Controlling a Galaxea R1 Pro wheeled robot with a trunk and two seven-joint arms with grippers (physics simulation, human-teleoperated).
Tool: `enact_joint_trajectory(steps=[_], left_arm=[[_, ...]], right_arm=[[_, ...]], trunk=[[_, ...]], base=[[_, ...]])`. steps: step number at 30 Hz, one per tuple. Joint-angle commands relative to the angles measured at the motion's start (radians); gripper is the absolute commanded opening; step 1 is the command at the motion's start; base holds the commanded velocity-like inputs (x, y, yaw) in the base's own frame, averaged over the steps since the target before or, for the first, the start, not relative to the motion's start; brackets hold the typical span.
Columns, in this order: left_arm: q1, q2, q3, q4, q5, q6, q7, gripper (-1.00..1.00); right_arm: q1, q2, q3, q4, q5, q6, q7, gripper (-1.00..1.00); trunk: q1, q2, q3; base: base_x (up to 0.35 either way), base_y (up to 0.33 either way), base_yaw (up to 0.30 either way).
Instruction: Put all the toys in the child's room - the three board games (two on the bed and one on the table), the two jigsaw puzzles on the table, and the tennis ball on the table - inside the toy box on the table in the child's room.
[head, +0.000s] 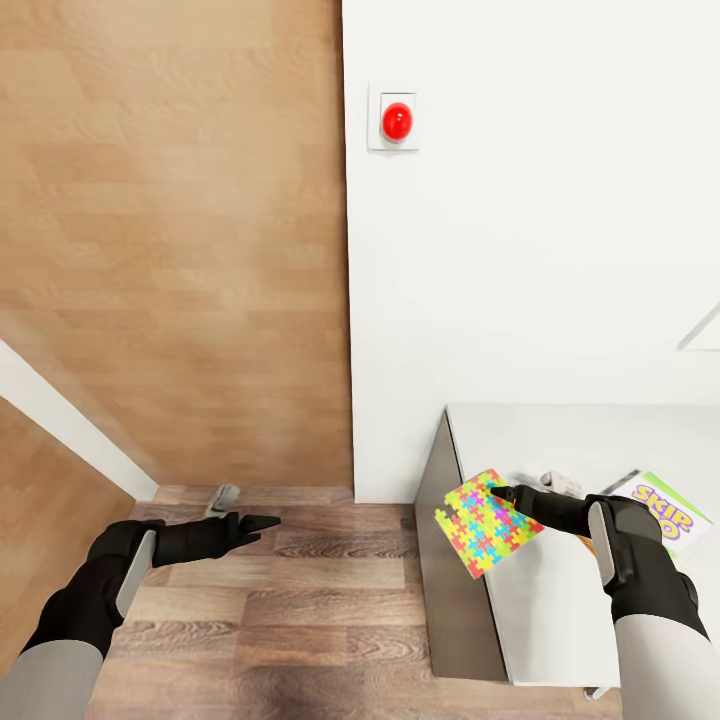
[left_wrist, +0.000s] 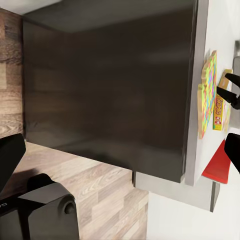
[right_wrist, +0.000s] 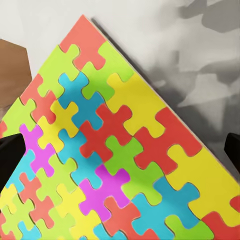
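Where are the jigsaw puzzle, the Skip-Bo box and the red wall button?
jigsaw puzzle (head: 488, 523), head view, middle of its patterned face.
Skip-Bo box (head: 672, 512), head view, on the printed lettering.
red wall button (head: 397, 121), head view, centre of the dome.

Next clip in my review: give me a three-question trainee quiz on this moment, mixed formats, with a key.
1. True or false: the jigsaw puzzle overhangs the table edge.
2. Multiple choice: the right gripper is at A) the jigsaw puzzle, B) the red wall button, C) the Skip-Bo box.
3. Fill in: the left gripper hangs over the wood ____, holding nothing.

Key: 1 true; 2 A; 3 floor.
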Motion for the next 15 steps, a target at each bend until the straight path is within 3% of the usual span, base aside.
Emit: enact_joint_trajectory(steps=[1,15], left_arm=[[-0.001,0.0,0.0,0.0,0.003,0.006,-0.001,1.0],[-0.001,0.0,0.0,0.0,0.003,0.006,-0.001,1.0]], right_arm=[[-0.001,0.0,-0.002,-0.001,0.005,0.004,0.006,1.0],[-0.001,-0.001,-0.002,0.0,0.005,0.004,0.006,1.0]], trunk=[[0.001,-0.002,-0.002],[0.001,-0.002,0.009]], base=[[-0.001,0.002,0.0],[0.0,0.0,-0.048]])
